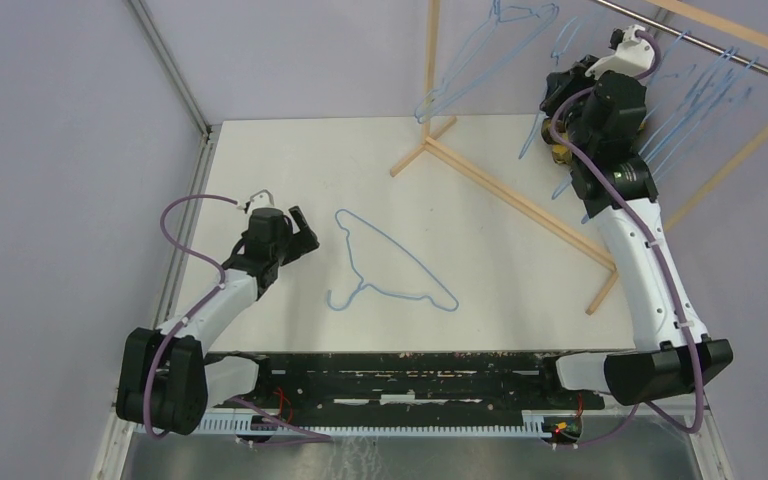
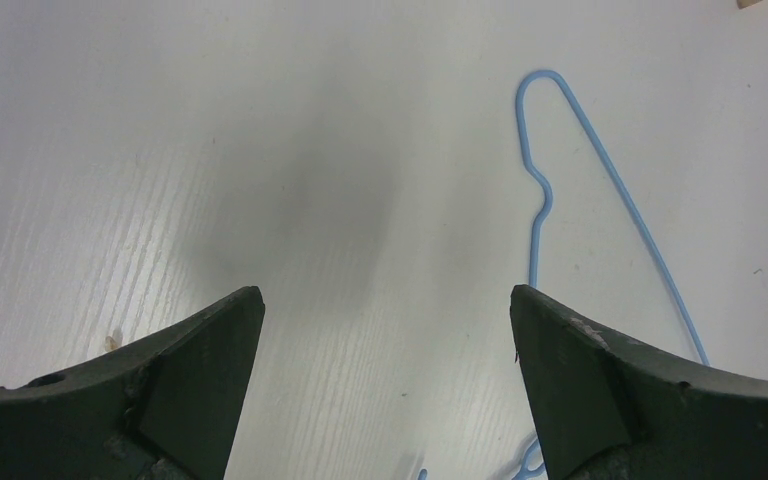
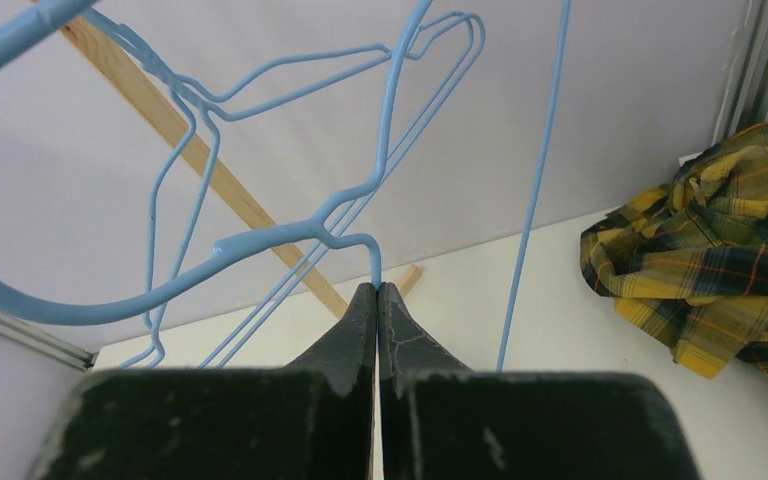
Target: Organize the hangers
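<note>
One light-blue wire hanger (image 1: 365,284) lies flat on the white table; it also shows in the left wrist view as hanger (image 2: 619,190). My left gripper (image 1: 305,235) hovers just left of it, open, with nothing between its fingers (image 2: 382,292). My right gripper (image 1: 560,97) is raised beside the wooden rack. In its wrist view the gripper (image 3: 377,287) is shut on the wire of a hanger (image 3: 260,238) near its neck. Several more hangers (image 1: 700,90) hang on the rack's rod, and another hanger (image 1: 480,50) hangs near the left post.
The wooden rack frame (image 1: 505,185) has feet running diagonally across the table's back right. A yellow-black plaid cloth (image 3: 720,250) lies on the table behind the right arm. A metal frame post (image 1: 175,70) marks the back-left corner.
</note>
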Motion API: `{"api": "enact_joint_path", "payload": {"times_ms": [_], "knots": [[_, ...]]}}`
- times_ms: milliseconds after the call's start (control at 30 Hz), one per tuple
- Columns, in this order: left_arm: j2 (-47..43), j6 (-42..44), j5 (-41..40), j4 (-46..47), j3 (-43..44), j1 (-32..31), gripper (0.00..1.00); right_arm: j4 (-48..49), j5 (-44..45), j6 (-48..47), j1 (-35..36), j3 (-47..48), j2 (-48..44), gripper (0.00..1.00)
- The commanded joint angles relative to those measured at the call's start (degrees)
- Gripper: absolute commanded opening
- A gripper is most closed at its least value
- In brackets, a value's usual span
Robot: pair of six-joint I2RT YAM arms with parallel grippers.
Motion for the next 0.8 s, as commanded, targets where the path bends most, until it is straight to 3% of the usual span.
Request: {"api": "enact_joint_path", "payload": {"times_ms": [0,767], "knots": [[-2.3,-2.3,1.8,2.9,1.3,-0.1,1.00,4.0,-1.0,-0.4,0.0,2.5,0.4,0.01],[-3.5,-2.6,2.7,2.9,1.0,-0.4,1.00,6.8,7.3,1.4,-0.1,13.6,9.5,0.01]]}}
